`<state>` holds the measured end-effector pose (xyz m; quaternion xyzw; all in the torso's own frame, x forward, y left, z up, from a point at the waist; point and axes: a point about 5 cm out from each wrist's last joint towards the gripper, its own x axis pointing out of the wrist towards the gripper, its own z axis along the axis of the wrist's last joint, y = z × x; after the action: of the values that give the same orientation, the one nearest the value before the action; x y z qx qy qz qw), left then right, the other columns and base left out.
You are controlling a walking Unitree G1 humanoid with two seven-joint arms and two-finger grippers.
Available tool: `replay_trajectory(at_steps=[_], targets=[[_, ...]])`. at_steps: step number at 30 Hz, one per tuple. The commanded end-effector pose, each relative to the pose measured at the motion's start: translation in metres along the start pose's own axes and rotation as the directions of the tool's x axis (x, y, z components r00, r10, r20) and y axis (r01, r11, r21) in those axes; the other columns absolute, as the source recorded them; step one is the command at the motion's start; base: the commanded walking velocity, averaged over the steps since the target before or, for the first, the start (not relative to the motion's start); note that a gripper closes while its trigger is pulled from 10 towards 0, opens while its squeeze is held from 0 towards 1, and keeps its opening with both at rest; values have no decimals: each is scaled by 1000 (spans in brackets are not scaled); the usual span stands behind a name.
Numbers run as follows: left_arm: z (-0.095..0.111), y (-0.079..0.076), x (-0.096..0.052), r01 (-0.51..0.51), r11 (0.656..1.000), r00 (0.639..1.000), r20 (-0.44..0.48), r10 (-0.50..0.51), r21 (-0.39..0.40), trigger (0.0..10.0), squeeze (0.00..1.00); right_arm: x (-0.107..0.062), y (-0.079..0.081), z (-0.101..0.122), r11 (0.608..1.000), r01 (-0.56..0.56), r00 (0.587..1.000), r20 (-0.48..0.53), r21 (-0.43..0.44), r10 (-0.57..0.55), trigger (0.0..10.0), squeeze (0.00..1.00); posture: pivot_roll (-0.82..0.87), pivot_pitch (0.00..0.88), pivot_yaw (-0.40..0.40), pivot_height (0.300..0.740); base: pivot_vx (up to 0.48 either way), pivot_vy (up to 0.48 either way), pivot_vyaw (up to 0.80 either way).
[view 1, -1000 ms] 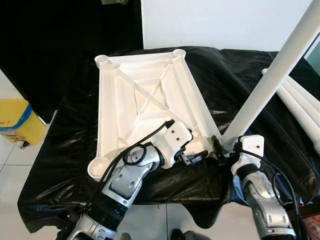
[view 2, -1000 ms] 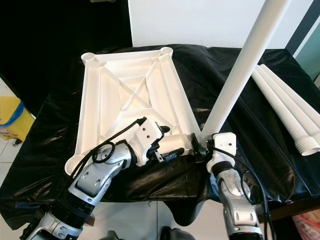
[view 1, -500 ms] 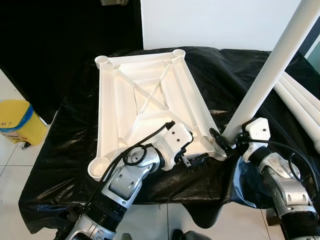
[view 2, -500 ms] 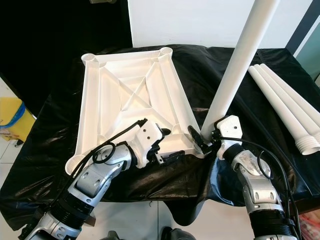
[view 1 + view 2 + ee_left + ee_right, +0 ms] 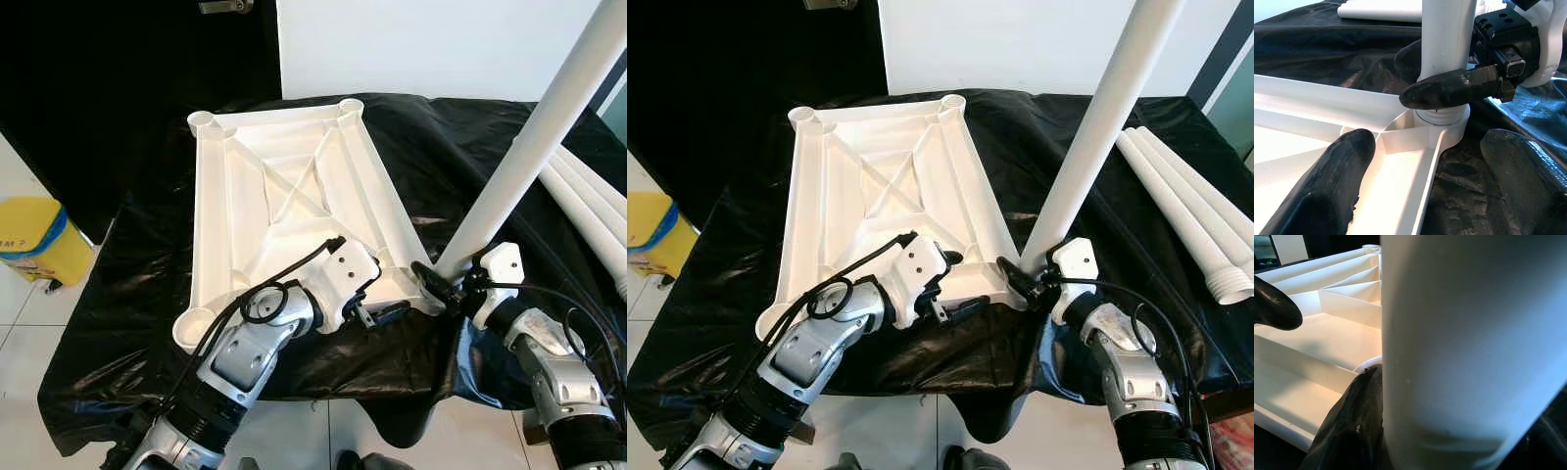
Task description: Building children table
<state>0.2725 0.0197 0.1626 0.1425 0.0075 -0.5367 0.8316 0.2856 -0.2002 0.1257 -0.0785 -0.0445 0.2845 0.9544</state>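
Black-draped bench [image 5: 127, 255]: one tabletop [image 5: 284, 196] straddled by left gripper's [image 5: 384, 311] parted fingers, right gripper [image 5: 443, 284] clamping one leg [image 5: 529, 147].

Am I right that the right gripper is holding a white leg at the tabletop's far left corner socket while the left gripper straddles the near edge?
Not quite: the right gripper holds the white leg at the tabletop's near right corner socket, as the right eye view shows. The left gripper does straddle the near edge.
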Motion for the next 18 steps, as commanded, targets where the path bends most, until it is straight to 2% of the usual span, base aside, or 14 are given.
replay_trajectory(at_steps=[1,2,3,7,8,10,12,13,16,17,18], targets=[[1,-5,1,72,997,997,-5,-72,2,10000,0,-5,9,-20,998,-21,997,-76,57,26,0,0,-28,60,-30,740,0,0,0],[1,-5,1,72,997,997,-5,-72,2,10000,0,-5,9,-21,998,-17,997,-76,59,21,0,0,-28,60,-30,740,0,0,0],[2,-5,1,73,997,997,-4,-73,4,10000,0,-6,10,-22,996,9,997,-75,84,-2,10000,0,-31,57,-27,740,0,0,0],[2,-5,1,75,997,997,-3,-75,8,10000,0,-6,16,-27,985,119,990,-94,126,-107,10000,0,-35,55,-25,740,0,0,0],[2,-5,1,76,997,997,-3,-76,9,10000,0,-5,16,-28,978,174,982,-99,118,-163,10000,0,-35,55,-25,740,0,0,0],[2,-5,1,76,997,997,-3,-76,9,10000,0,-5,16,-28,978,174,982,-99,118,-163,10000,0,-35,55,-25,740,0,0,0],[2,-5,2,76,997,997,-4,-76,10,10000,0,-3,17,-31,956,272,959,-118,108,-259,10000,0,-34,58,-28,740,0,0,0],[2,-5,2,76,997,997,-4,-76,10,10000,0,-3,17,-31,956,272,959,-118,108,-259,10000,0,-34,58,-28,740,0,0,0],[2,-4,1,67,998,998,-4,-67,8,10000,0,1,25,-37,864,481,872,-185,148,-454,10000,0,-25,62,-39,740,0,0,0],[2,-4,1,64,998,998,-5,-64,7,10000,0,2,27,-39,842,520,849,-201,146,-489,10000,0,-25,62,-39,740,0,0,0],[2,-4,1,64,998,998,-5,-64,7,10000,0,2,27,-39,842,520,849,-201,146,-489,10000,0,-25,62,-39,740,0,0,0]])
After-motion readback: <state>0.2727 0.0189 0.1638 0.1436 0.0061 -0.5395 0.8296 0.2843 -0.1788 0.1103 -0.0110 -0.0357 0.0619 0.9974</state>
